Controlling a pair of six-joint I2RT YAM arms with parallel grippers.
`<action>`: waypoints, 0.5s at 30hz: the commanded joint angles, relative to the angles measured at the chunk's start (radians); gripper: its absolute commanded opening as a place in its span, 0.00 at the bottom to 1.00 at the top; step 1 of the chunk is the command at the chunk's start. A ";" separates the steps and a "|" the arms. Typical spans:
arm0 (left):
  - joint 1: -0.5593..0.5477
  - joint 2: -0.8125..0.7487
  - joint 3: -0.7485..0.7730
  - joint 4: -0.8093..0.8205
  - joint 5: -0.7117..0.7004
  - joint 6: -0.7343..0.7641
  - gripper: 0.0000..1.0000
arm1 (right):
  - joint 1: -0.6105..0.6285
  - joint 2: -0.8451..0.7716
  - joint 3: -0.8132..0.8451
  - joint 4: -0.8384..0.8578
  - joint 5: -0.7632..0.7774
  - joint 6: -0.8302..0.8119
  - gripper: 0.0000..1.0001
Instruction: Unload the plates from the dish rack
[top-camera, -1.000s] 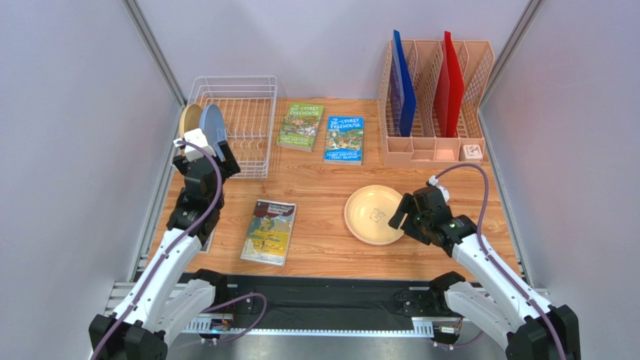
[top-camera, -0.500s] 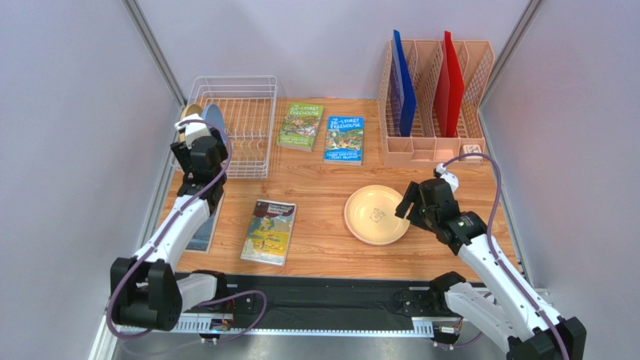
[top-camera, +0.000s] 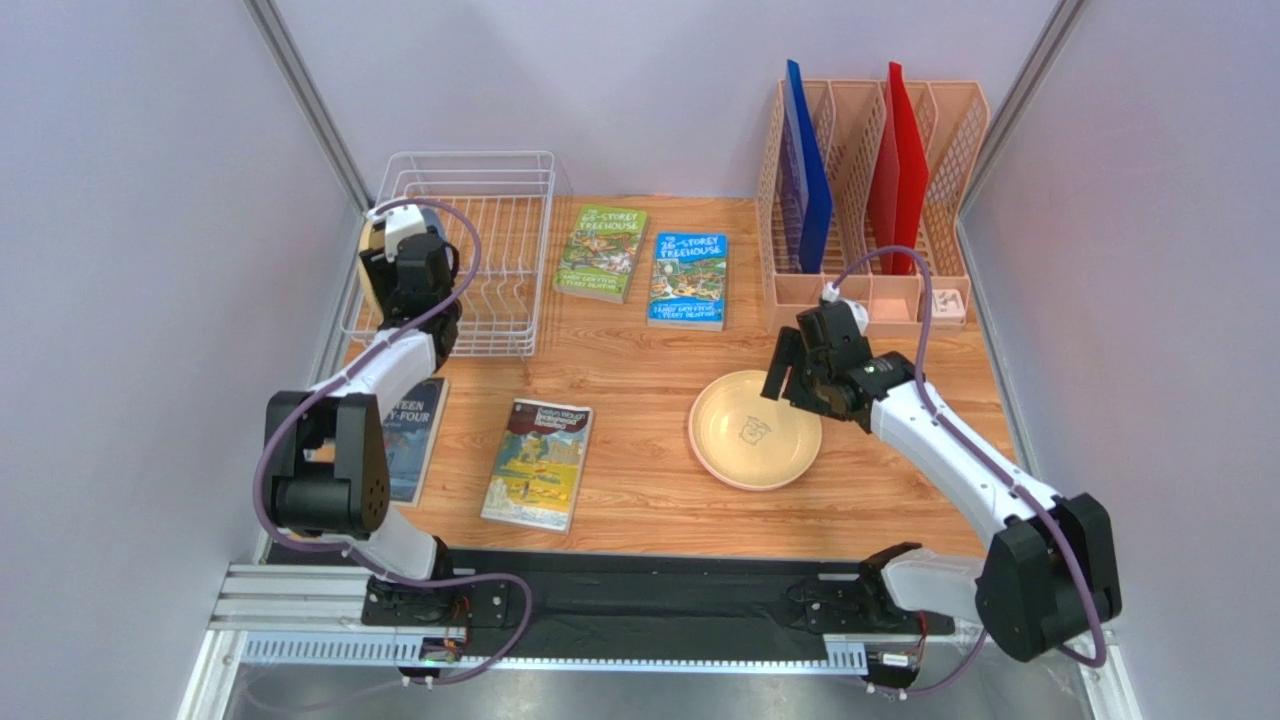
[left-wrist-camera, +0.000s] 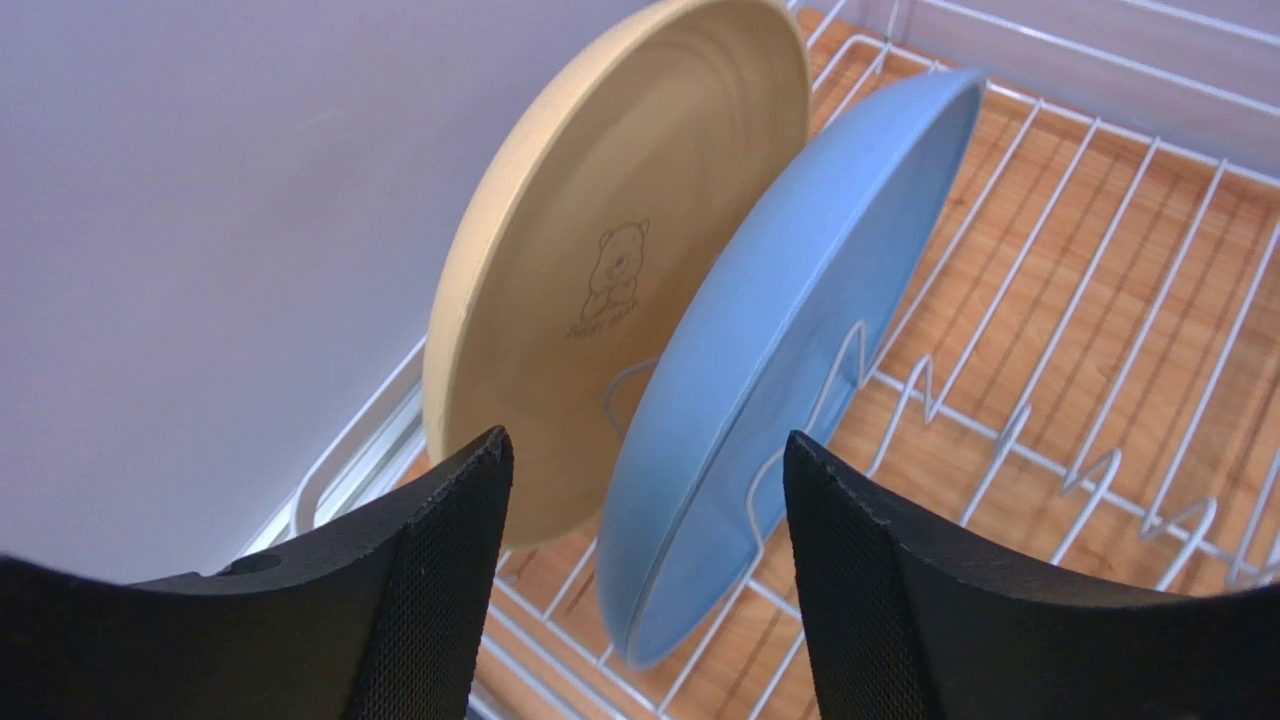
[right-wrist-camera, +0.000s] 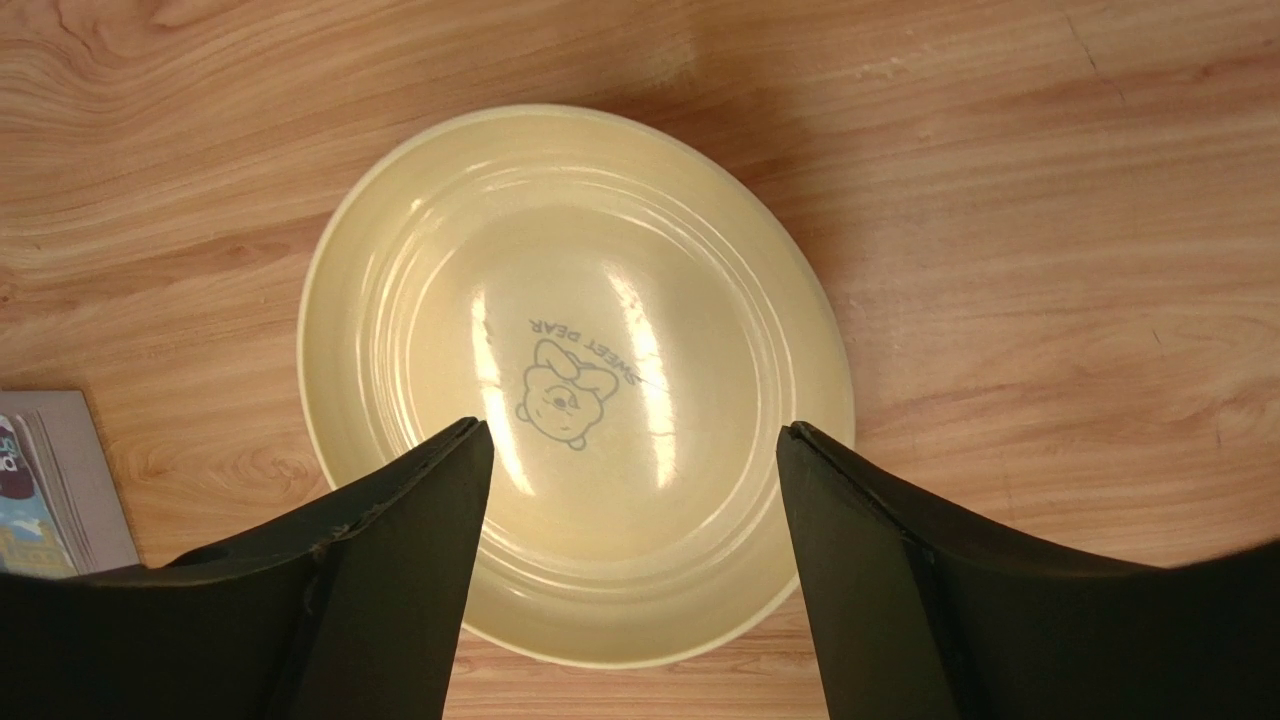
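The white wire dish rack (top-camera: 489, 270) stands at the back left. In the left wrist view a cream-tan plate (left-wrist-camera: 601, 255) and a light blue plate (left-wrist-camera: 781, 360) stand on edge between the rack's prongs (left-wrist-camera: 1052, 375). My left gripper (left-wrist-camera: 646, 450) is open just above the two plates, touching neither; in the top view it (top-camera: 413, 270) covers them. A second cream-tan plate (top-camera: 754, 429) lies flat on the table. My right gripper (top-camera: 784, 387) is open and empty above it. No pink plate is in view.
Two books (top-camera: 601, 252) (top-camera: 690, 279) lie right of the rack. A third book (top-camera: 538, 462) lies front centre and a fourth (top-camera: 409, 435) lies by the left arm. A peach file organiser (top-camera: 872, 285) with blue and red folders stands back right.
My left gripper has moved away from me, over the rack's left end and the standing plates. My right gripper has moved back and to the left over the flat plate.
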 joint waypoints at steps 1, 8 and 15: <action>0.012 0.044 0.073 0.071 -0.016 0.047 0.64 | 0.000 0.056 0.083 0.053 -0.027 -0.034 0.73; 0.018 0.112 0.102 0.068 -0.008 0.057 0.21 | 0.000 0.119 0.165 0.030 -0.037 -0.068 0.73; 0.015 0.083 0.073 0.089 0.010 0.074 0.00 | 0.000 0.180 0.212 0.025 -0.043 -0.083 0.73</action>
